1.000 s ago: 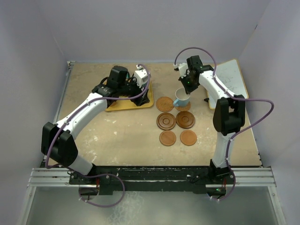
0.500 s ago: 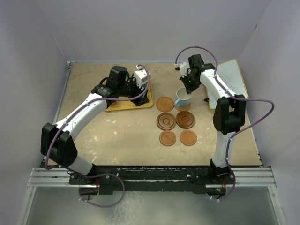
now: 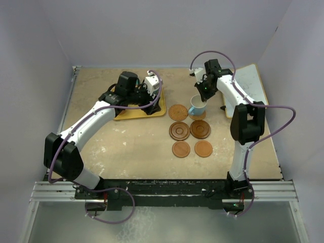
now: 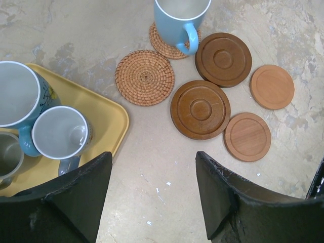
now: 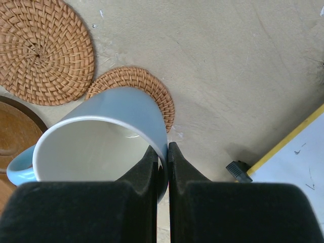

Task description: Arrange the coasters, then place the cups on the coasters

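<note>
A light blue cup (image 5: 119,114) stands over a woven coaster (image 5: 152,86) at the back right of the group. My right gripper (image 5: 163,149) is shut on its rim wall, one finger inside and one outside. Beside it lies a second woven coaster (image 4: 145,77). In front lie two dark ringed coasters (image 4: 200,109) (image 4: 223,59) and two plain orange ones (image 4: 247,136) (image 4: 272,86). My left gripper (image 4: 154,157) hangs open and empty by the corner of the yellow tray (image 4: 109,109). The tray holds a large blue cup (image 4: 15,93), a pale cup (image 4: 59,132) and a grey one (image 4: 7,159).
A white board with a yellow edge (image 3: 250,83) lies at the back right, with a small black object (image 5: 238,170) beside it. Purple walls close the table on three sides. The six coasters (image 3: 179,130) form a block in the table's middle right.
The right gripper and the blue cup shifted slightly toward the back right over the woven coaster, then held still. The left arm has not moved.
</note>
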Tool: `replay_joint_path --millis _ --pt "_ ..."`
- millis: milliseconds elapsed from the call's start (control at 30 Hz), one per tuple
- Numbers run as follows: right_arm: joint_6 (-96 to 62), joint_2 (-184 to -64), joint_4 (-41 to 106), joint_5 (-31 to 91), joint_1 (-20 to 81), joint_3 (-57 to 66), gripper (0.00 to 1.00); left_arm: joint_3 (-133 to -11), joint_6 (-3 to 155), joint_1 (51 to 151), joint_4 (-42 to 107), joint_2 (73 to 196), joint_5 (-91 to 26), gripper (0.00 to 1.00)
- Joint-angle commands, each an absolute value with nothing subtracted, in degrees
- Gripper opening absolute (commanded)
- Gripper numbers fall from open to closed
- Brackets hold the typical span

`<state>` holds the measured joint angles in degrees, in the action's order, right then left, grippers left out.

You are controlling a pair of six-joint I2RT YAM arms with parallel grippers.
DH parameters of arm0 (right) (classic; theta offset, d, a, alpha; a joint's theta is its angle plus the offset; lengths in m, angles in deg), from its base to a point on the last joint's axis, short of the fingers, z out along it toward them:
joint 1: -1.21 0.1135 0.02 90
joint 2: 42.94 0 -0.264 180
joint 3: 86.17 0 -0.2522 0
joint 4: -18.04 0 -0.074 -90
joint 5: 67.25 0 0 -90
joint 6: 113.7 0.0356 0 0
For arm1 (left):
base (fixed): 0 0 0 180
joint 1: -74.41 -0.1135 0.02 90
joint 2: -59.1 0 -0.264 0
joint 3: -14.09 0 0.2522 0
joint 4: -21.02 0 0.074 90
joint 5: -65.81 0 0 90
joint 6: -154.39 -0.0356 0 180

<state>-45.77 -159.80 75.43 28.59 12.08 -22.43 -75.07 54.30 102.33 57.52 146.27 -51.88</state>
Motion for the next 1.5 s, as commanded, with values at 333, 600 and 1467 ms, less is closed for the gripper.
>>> replay_joint_path --millis 333,600,1467 --pt "-47.31 -158.78 73.56 30.72 11.76 -20.93 0.13 -74.81 52.71 102.28 54.81 143.29 -51.64 0.64" --pt "-47.68 -157.89 73.62 30.57 11.75 -21.31 0.25 -74.40 52.00 102.27 54.40 142.98 -47.86 0.64" --pt "-43.49 -133.65 73.99 30.24 11.80 -16.44 0.79 -91.34 54.15 91.36 53.20 162.08 -42.98 0.74"
